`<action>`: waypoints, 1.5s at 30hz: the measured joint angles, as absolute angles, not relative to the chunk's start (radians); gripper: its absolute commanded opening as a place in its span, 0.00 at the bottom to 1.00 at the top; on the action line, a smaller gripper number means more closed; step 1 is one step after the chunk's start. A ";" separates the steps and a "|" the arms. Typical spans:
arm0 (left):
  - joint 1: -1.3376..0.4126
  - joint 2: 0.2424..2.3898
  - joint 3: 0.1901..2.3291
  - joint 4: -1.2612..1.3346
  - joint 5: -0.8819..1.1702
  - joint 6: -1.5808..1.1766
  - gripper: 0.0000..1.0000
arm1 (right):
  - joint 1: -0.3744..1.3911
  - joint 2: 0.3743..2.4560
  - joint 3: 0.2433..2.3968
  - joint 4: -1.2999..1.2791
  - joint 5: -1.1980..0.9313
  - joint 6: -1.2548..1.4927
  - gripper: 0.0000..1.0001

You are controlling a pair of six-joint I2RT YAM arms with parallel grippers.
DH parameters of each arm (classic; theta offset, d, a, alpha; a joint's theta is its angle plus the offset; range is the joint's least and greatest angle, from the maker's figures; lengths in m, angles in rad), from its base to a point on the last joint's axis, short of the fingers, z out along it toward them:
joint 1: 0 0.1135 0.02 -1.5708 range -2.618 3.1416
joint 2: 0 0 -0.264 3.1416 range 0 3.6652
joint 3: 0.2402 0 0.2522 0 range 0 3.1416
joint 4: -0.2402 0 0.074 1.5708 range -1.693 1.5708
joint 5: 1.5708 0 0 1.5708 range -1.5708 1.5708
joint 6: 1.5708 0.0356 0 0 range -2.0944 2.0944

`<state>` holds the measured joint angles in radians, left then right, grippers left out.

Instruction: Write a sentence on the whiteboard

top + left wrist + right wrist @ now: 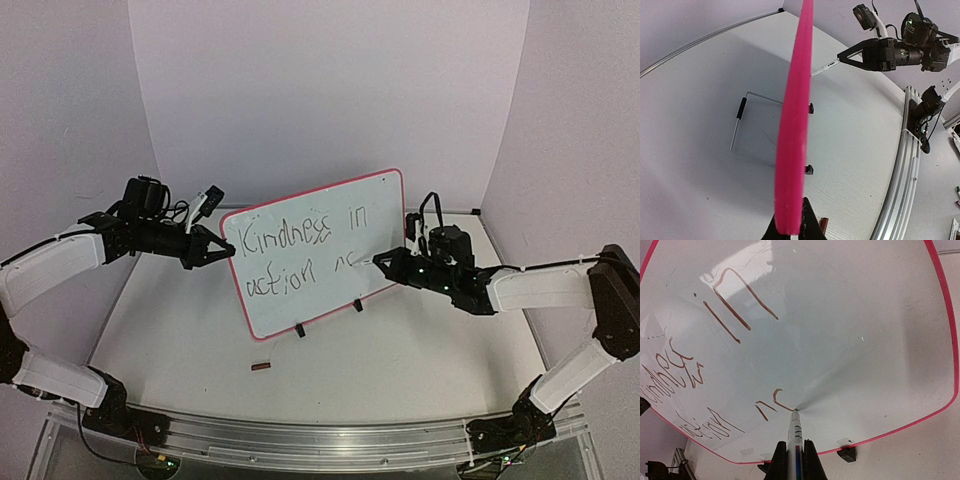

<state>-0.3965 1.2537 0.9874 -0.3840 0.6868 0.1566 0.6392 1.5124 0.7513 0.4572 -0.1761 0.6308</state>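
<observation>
The left hand (222, 250) clamped the whiteboard's (375, 205) edge, the right hand (390, 262) gripped a marker (796, 432) against it — a hard push could have tilted it, skewing the sentence (295, 236).

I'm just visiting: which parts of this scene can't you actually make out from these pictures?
- Top view: the sentence's last letters, by the marker tip, are tiny and blurred.
- Left wrist view: the whiteboard is edge-on, so its writing is hidden.
- Right wrist view: "Kindness" is cut off by the left edge.
- Top view: the small dark thing on the table is too small to identify.
</observation>
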 measured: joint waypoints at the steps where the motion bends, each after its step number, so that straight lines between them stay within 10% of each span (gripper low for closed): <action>1: -0.397 1.254 0.987 -0.384 0.687 0.157 0.00 | 0.639 1.511 0.751 0.454 -0.173 0.629 0.00; 45: -0.397 1.258 0.989 -0.383 0.687 0.157 0.00 | 0.639 1.426 0.798 0.420 -0.142 0.587 0.00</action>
<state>-0.3965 1.2575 0.9886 -0.3828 0.6868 0.1566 0.6392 1.4260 0.7982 0.4205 -0.1420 0.5869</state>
